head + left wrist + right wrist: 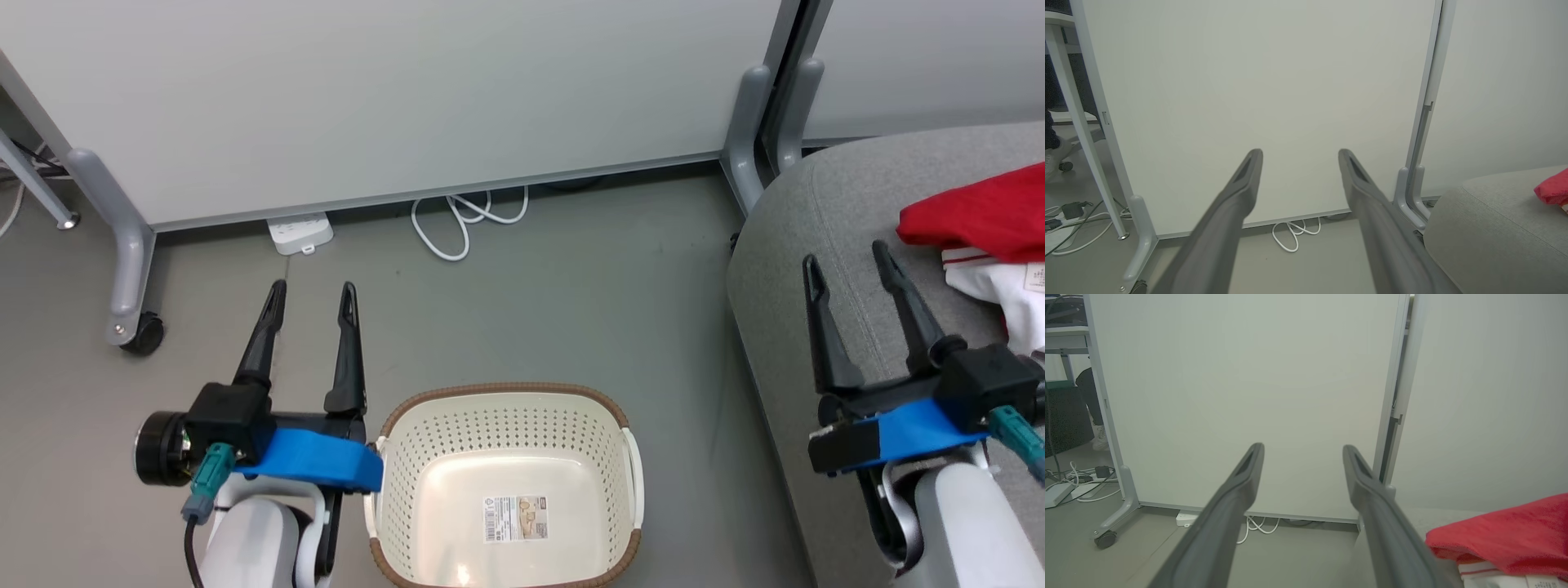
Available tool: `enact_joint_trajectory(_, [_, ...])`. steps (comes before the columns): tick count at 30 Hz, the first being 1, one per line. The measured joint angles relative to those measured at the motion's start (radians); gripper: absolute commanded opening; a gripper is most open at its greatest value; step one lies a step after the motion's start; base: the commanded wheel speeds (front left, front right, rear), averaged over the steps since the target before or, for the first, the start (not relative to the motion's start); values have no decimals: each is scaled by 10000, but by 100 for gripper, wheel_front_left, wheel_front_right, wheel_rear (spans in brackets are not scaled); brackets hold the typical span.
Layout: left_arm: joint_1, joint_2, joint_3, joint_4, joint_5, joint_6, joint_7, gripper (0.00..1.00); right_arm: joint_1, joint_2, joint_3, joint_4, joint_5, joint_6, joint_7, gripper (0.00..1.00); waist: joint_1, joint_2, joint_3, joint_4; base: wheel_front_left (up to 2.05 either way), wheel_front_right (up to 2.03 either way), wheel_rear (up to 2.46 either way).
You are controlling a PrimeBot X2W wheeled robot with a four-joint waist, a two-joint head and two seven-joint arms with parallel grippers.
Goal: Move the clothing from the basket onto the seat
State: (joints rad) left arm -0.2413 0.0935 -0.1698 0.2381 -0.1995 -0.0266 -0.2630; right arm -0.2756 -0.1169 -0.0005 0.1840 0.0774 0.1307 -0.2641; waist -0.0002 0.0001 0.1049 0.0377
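The cream perforated basket (506, 425) with a brown rim stands on the floor at the bottom centre, holding nothing but a paper label on its bottom. Red and white clothing (992, 237) lies on the grey seat (816, 220) at the right; it also shows in the left wrist view (1553, 190) and the right wrist view (1506, 539). My left gripper (313, 296) hangs open over the floor just left of the basket, empty. My right gripper (845, 261) is open and empty above the seat's left part, beside the clothing.
A white partition panel (392, 98) on grey wheeled legs (131, 269) closes off the far side. A white power strip (300, 233) and a looped white cable (461, 224) lie on the floor under it. Bare grey floor lies between basket and seat.
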Motion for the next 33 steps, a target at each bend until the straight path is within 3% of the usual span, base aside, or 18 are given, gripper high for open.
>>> enact_joint_trajectory(16, [1464, -378, 892, 203, 397, -533, 0, 100, 2028, 497, -274, 272, 180, 0, 0, 100, 0, 0, -1043, 158, 0, 0, 0])
enact_joint_trajectory(33, [1829, -422, 698, 537, 276, -708, 0, 100, 2440, 639, -462, 512, 211, 0, 0, 100, 1, 0, -1289, 279, 0, 0, 0])
